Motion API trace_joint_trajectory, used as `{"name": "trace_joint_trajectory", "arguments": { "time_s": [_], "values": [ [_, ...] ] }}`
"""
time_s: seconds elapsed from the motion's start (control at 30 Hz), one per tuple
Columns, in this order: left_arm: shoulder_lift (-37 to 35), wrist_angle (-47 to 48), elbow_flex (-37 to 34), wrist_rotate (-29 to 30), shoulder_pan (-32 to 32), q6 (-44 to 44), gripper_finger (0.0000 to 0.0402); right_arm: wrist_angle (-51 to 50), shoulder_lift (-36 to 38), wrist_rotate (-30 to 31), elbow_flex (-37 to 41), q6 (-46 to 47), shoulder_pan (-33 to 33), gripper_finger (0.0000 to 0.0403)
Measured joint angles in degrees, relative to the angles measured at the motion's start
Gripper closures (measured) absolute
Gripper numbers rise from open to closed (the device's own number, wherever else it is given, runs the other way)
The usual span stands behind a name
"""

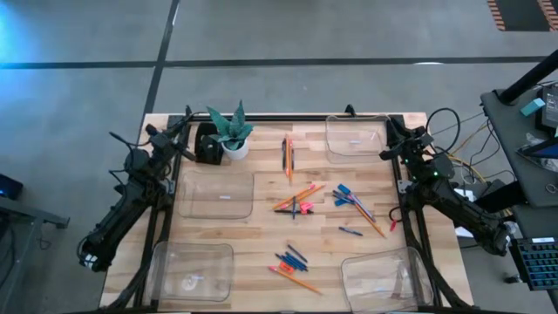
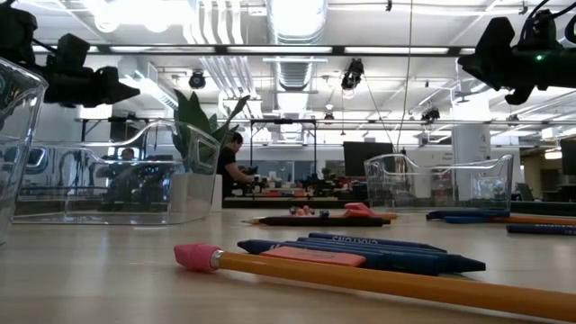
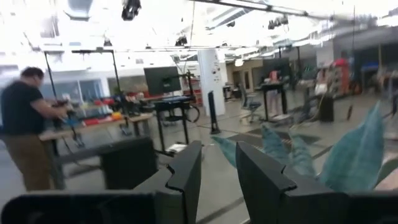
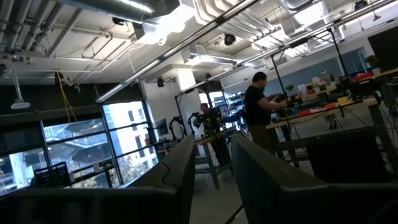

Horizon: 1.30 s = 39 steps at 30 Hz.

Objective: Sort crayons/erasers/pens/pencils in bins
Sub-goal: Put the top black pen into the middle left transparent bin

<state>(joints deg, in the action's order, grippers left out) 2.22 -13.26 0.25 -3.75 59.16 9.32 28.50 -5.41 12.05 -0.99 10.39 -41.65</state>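
Observation:
Pencils, pens and crayons lie scattered mid-table: two pencils (image 1: 288, 157) near the far edge, orange sticks (image 1: 298, 196), blue sticks (image 1: 349, 199), and a near cluster (image 1: 292, 266). In the low view a long pencil (image 2: 378, 281) lies in front of blue crayons (image 2: 378, 252), with a pink-orange eraser (image 2: 313, 256) lying against them. Four clear bins rest on the table: (image 1: 356, 138), (image 1: 216, 194), (image 1: 193, 270), (image 1: 384, 279). My left gripper (image 1: 180, 129) (image 3: 219, 152) hovers open at the far left. My right gripper (image 1: 390, 133) (image 4: 212, 146) hovers open at the far right, beside the far bin.
A black pot (image 1: 207, 144) and a white pot with a green plant (image 1: 231, 131) stand at the far edge between the left gripper and the pencils. A person (image 4: 258, 118) stands in the room beyond the table. Bare wood (image 1: 261, 235) lies between the clusters.

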Motion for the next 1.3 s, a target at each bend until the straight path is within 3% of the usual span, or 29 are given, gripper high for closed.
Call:
{"name": "trace_joint_trajectory", "arguments": {
  "time_s": [0.27, 0.5, 0.73, 0.9, 1.03, 1.3],
  "values": [
    [0.0, 0.0, 0.0, 0.0, 0.0, -0.5, 0.0315, 0.0, 0.0, 0.0, 0.0, 0.0, 0.0, 0.0307],
    [0.0, 0.1, 0.0, -0.3, 0.0, -21.6, 0.0315, 0.0, 0.0, 0.0, 0.0, 0.0, 0.0, 0.0307],
    [0.0, -0.4, 0.0, -0.4, 0.0, -24.7, 0.0315, 0.0, 0.0, 0.0, 0.0, 0.0, 0.0, 0.0307],
    [0.0, -3.4, 0.0, -0.4, 0.0, -34.1, 0.0315, 0.0, 0.0, 0.0, 0.0, 0.0, 0.0, 0.0307],
    [0.0, -7.0, 0.0, -0.6, 0.0, -36.0, 0.0315, 0.0, 0.0, 0.0, 0.0, 0.0, 0.0, 0.0307],
    [0.6, -9.9, 0.2, -7.1, -0.1, -38.8, 0.0315, 0.0, 0.0, 0.0, 0.0, 0.0, 0.0, 0.0307]
  ]
}}
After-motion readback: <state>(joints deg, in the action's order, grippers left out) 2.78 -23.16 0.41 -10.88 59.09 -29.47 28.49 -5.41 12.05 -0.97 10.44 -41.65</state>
